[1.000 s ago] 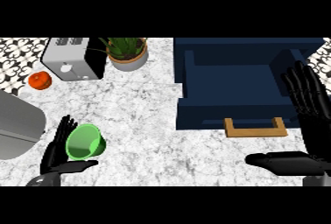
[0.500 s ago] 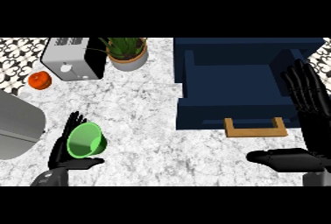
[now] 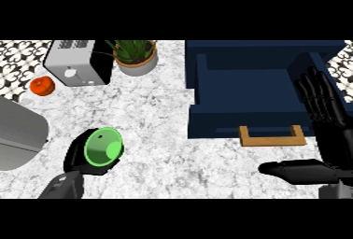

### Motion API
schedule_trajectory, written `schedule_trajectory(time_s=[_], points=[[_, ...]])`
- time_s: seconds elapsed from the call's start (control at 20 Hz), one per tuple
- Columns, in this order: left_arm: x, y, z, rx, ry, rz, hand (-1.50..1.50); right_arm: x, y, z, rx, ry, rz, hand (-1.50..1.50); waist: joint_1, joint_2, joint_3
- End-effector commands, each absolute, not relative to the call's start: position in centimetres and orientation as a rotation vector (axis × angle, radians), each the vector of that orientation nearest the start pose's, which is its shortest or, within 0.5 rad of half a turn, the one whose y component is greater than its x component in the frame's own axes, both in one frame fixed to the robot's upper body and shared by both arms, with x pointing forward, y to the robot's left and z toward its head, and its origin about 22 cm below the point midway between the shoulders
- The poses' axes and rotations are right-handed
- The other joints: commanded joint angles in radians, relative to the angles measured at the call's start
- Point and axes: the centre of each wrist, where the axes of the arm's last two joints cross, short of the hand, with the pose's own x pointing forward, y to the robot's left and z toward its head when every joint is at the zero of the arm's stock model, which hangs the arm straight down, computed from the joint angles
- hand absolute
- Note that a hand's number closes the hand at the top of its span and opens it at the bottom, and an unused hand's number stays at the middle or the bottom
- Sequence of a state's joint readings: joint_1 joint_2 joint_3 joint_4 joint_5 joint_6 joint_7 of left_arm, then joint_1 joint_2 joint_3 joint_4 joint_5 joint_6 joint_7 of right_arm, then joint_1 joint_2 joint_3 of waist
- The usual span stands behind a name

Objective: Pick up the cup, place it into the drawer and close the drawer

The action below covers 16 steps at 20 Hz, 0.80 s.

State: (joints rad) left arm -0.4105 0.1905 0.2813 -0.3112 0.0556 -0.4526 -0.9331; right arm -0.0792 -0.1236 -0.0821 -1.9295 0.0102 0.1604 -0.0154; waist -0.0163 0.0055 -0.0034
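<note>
The green cup now sits tipped in the left hand, whose fingers have curled round it since a moment ago, low on the desk. So the grasp looks made; lifting comes next. The drawer stands open, well apart. The right hand rests open beside it.

Green cup, tipped so its open mouth faces up toward the view, seen at the counter's lower left, well apart from the drawer, dark navy, pulled open, wooden handle at its front edge.
</note>
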Motion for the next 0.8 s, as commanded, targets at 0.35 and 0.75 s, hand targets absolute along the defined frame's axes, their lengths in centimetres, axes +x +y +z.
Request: schedule_trajectory(time_s=[0.35, 0.75], points=[[27.2, 30.8, -13.9, -0.233, -1.921, 0.399, 1.50, 24.1, -26.3, 11.0, -0.039, -2.016, 0.269, -1.50, -0.008, 0.004, 0.000], [29.7, 29.7, -11.8, -0.303, -2.064, 0.357, 1.50, 25.0, -27.2, 11.5, -0.078, -2.008, 0.243, -1.50, 0.008, 0.000, 0.002]])
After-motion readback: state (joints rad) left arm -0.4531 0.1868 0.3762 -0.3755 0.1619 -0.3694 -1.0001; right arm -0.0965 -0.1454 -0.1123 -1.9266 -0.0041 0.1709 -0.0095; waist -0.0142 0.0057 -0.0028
